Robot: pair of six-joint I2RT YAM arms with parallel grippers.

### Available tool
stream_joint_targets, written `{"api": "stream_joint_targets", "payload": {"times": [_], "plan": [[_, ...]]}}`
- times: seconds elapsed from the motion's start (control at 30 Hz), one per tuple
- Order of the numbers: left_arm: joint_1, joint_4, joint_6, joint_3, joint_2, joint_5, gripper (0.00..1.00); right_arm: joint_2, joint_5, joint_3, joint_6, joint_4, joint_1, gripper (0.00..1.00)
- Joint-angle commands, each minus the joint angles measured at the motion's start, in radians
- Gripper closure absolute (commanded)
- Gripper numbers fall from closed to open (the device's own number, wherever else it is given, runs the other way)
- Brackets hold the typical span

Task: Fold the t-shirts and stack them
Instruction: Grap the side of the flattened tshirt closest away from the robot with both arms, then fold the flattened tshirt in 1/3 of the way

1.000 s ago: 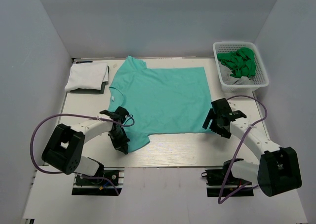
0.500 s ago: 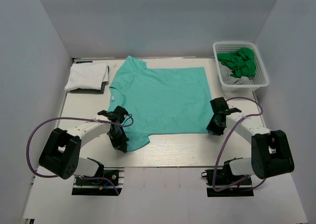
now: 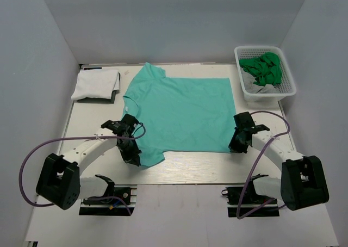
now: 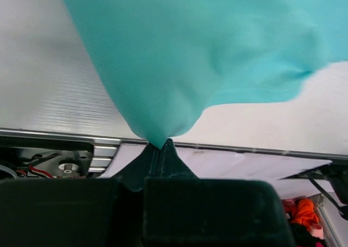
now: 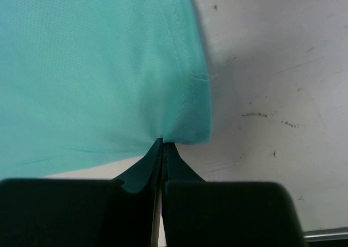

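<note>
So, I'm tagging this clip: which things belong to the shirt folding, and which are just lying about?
Job: teal t-shirt, held by left gripper and right gripper.
Lying about: folded white t-shirt; white basket; green cloth inside it.

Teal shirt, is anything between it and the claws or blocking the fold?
Nothing visible. The left claw is shut on the teal shirt at its near sleeve, the right claw at its hem corner. The white shirt and basket lie apart, at the far corners.

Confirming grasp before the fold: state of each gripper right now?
Left gripper: shut on the teal t-shirt, cloth pinched by its near sleeve.
Right gripper: shut on the teal t-shirt, at its near hem corner.
</note>
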Motion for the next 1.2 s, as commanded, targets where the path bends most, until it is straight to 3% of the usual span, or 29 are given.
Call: {"api": "stream_joint_targets", "payload": {"times": [0.0,0.3,0.5,0.83,1.17], "plan": [[-0.003,-0.007,0.024,0.124,0.025,-0.016,1.00,-0.023,-0.054,0.036,-0.057,-0.037,0.004,1.00],[0.054,0.042,0.122,0.495,0.300,-0.040,1.00,0.104,-0.044,0.233,-0.069,-0.063,0.000,1.00],[0.107,0.030,0.163,0.708,0.398,-0.113,1.00,0.236,0.024,0.435,-0.088,-0.118,-0.003,1.00],[0.198,0.117,0.173,0.848,0.475,-0.150,1.00,0.400,0.098,0.642,-0.118,-0.181,-0.028,1.00],[0.218,0.210,0.242,0.989,0.639,-0.150,1.00,0.541,0.099,0.779,-0.127,-0.176,-0.062,1.00]]}}
